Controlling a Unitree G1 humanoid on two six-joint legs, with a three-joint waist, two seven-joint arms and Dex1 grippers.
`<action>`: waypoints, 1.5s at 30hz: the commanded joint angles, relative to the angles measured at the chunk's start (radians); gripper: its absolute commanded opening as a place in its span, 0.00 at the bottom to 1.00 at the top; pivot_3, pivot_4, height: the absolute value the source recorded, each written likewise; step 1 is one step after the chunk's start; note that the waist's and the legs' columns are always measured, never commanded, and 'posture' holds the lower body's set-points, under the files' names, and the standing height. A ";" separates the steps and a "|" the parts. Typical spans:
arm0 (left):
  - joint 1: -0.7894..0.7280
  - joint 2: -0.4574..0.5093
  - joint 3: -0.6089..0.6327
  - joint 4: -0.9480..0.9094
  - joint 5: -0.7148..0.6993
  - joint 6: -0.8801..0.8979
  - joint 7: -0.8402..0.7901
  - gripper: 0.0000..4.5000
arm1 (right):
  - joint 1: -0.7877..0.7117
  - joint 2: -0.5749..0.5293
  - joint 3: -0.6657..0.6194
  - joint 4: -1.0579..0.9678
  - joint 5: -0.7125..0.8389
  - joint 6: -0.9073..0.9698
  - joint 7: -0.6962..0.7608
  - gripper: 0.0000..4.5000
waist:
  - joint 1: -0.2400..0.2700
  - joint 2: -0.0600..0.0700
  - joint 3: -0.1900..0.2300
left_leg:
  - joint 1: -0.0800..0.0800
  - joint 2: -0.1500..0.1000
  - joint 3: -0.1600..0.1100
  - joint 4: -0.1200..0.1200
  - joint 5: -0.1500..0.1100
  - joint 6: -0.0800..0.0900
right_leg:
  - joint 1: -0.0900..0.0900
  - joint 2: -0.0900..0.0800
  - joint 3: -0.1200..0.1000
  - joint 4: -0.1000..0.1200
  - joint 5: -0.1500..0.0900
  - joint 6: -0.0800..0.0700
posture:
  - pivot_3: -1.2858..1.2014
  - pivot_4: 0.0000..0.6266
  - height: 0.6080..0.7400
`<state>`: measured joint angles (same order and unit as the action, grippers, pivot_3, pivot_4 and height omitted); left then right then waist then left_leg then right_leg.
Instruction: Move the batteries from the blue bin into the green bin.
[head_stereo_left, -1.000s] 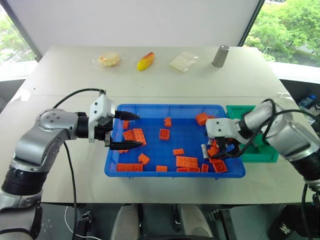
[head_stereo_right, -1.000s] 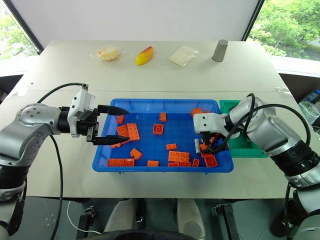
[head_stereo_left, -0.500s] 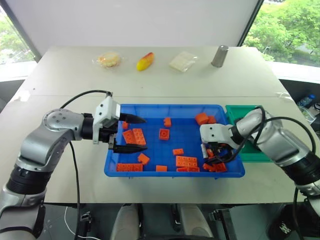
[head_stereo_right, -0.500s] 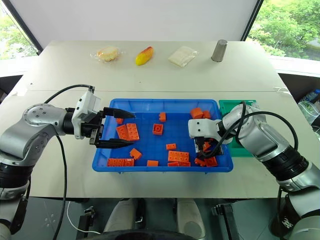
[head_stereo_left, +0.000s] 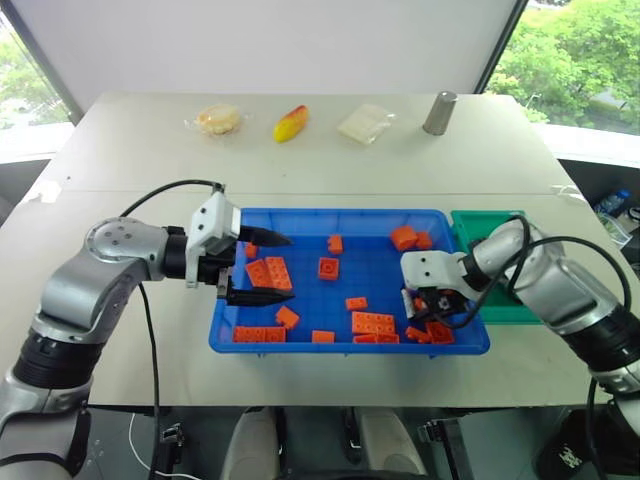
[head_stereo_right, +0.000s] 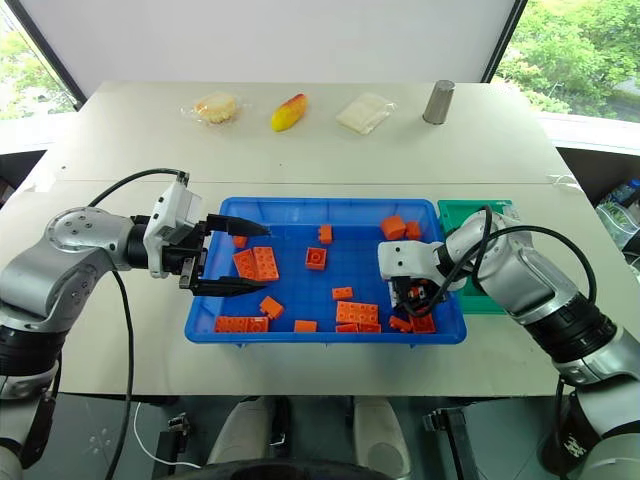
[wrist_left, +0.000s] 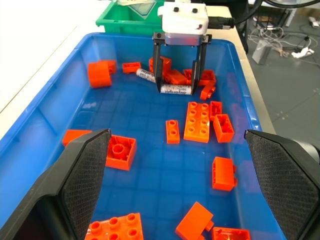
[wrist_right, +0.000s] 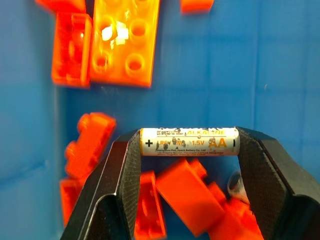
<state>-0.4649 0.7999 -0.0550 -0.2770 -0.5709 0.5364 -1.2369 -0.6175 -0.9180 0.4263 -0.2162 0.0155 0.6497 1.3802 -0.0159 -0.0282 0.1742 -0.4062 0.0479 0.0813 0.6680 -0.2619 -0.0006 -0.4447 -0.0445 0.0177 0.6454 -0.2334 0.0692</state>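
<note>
Two grippers work over one blue bin (head_stereo_left: 300, 345). At its left end the left gripper (head_stereo_left: 262, 267) hangs with fingers spread wide and nothing between them, above orange bricks (head_stereo_left: 268, 272).

Further right, near the bin's right end, the right gripper (wrist_left: 178, 70) points down among more bricks. Its two fingers sit against the ends of a battery (wrist_right: 189, 141), which lies lengthwise between them at the bin floor, so the jaws stand about one battery-length apart. Whether they already press on it firmly I can't tell. A second battery (wrist_left: 145, 75) lies on the floor just beside the first, about midway between the near and far walls. Just past the bin's right edge stands the green bin (head_stereo_left: 520, 312).

Judged from this, the step in hand is the grab of one battery. Next would be a firm squeeze, a straight lift clear of the bricks and the blue rim, then a short carry right to the green bin.

Writing on the held battery reads "+", "ALKALINE", "AA" and "1.5V"; the smaller print is too fine to read.
</note>
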 joint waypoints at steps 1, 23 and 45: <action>-0.004 0.002 0.020 -0.012 -0.008 -0.012 -0.002 1.00 | -0.090 -0.002 -0.152 -0.025 0.088 0.138 -0.035 0.49 | 0.001 0.000 0.000 | 0.000 0.000 0.000 0.000 0.000 0.000 | 0.000 0.000 0.000 0.000 0.000 0.000 | 0.52 0.24 1.00; -0.014 -0.017 -0.017 0.025 0.038 -0.062 -0.039 1.00 | -0.053 -0.240 -0.335 0.360 0.038 -0.073 -0.163 0.99 | -0.001 0.001 0.001 | 0.001 0.000 0.001 -0.001 0.000 0.000 | 0.000 0.000 0.001 -0.002 0.000 0.000 | 0.52 0.24 1.00; 0.000 -0.018 -0.007 0.009 0.044 -0.070 -0.011 1.00 | 0.011 -0.096 -0.127 -0.008 0.113 0.144 -0.151 0.99 | 0.003 0.001 0.001 | -0.001 -0.001 0.000 0.000 0.000 0.000 | -0.001 -0.001 0.001 0.000 0.000 0.000 | 0.52 0.24 1.00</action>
<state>-0.4584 0.7797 -0.0837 -0.2427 -0.5245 0.4845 -1.2514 -0.5986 -1.0161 0.3074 -0.2108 0.1406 0.7937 1.2456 -0.0129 -0.0270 0.1749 -0.4067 0.0473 0.0817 0.6682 -0.2620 -0.0004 -0.4453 -0.0451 0.0184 0.6452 -0.2337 0.0692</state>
